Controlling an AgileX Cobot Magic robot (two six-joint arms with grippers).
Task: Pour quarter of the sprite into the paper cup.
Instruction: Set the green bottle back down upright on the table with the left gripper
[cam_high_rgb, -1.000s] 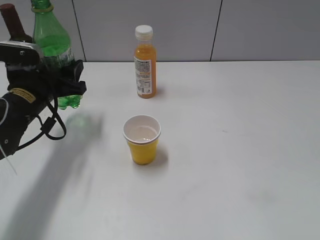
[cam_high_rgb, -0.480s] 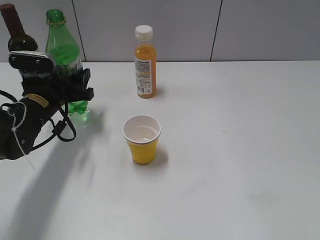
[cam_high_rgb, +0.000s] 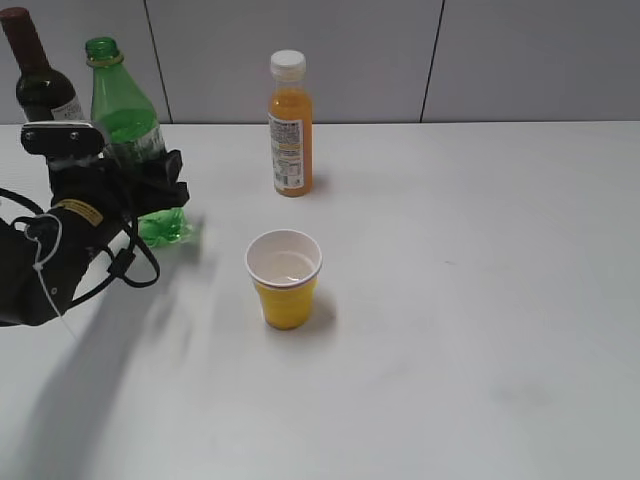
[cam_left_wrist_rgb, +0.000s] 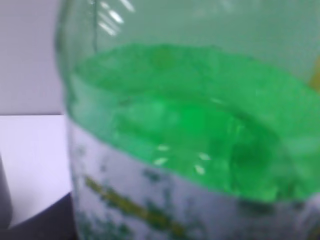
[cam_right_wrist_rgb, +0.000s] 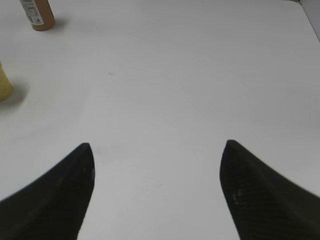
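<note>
The left gripper (cam_high_rgb: 150, 180) clamps the tall translucent green plastic sprite bottle (cam_high_rgb: 125, 125) at the tabletop's (cam_high_rgb: 480, 300) left, well apart from the small yellow paper cup (cam_high_rgb: 285, 278). Its neck has a green cap on. The right gripper (cam_right_wrist_rgb: 157, 150) is spread wide, empty.

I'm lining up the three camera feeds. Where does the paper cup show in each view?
Exterior view: the paper cup stands at centre, in front of the orange juice bottle.
Left wrist view: not in it; the sprite fills the picture.
Right wrist view: only a yellow sliver at the left edge.
Shared landmark: the orange juice bottle, top left in the right wrist view.
</note>
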